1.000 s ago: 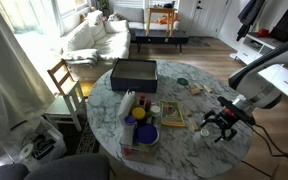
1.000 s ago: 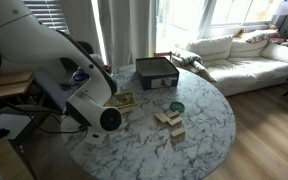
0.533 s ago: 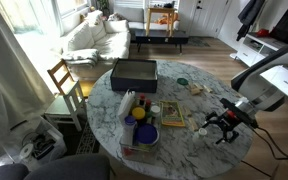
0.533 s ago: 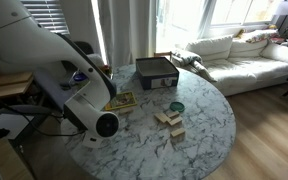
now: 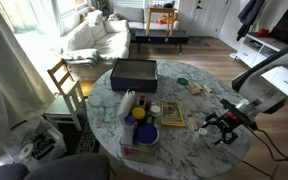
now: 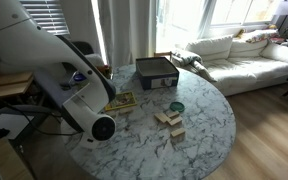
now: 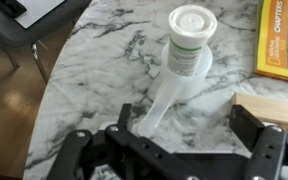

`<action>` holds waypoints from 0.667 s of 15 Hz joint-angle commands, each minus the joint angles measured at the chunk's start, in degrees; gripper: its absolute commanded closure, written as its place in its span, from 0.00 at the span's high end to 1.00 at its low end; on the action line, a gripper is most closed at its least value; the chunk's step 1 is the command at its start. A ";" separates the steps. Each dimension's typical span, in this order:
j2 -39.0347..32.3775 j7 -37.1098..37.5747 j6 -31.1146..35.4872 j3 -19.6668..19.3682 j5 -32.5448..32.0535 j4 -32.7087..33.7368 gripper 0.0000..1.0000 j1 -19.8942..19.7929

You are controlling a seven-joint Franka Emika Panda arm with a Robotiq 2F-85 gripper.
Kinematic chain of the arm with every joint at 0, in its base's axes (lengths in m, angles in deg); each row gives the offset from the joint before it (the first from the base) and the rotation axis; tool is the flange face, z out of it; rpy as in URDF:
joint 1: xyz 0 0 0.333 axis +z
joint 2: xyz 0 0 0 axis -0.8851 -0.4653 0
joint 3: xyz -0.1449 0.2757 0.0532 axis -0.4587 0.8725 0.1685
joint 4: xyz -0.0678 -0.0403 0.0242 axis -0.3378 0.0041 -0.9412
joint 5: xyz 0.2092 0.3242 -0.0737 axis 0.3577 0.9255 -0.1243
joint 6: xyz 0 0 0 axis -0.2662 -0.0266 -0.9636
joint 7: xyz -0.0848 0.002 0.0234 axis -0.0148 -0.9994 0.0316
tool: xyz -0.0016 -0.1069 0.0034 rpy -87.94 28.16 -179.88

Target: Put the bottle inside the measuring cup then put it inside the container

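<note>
In the wrist view a white bottle (image 7: 189, 35) with a white cap stands upright inside a clear measuring cup (image 7: 187, 82). The cup's clear handle (image 7: 149, 112) points toward my gripper (image 7: 184, 120). The gripper is open, and the handle's end lies between the fingers, close to the left one. In an exterior view the gripper (image 5: 224, 126) hangs low over the table's edge. The dark box container (image 5: 134, 72) stands at the far side of the round marble table and also shows in the other exterior view (image 6: 156, 72). There the arm hides the gripper and the cup.
A yellow book (image 7: 284, 40) and a wooden block (image 7: 269, 108) lie right of the cup. A clear tray of items (image 5: 139, 125), a book (image 5: 172, 115), wooden blocks (image 6: 170, 121) and a green lid (image 6: 176, 106) sit on the table. A chair (image 5: 64, 82) stands beside it.
The arm has shifted slightly without rising or sinking. The gripper has stayed open and nothing on the table has moved.
</note>
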 commanded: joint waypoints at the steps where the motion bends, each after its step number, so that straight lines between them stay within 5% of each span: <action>1: -0.45 -2.23 -0.61 -0.29 2.35 -0.63 0.95 -0.12; 4: -0.39 -2.53 -0.72 -0.37 2.68 -0.55 0.77 -0.19; 10: -0.34 -3.06 -0.71 -0.37 2.78 -0.29 0.67 -0.10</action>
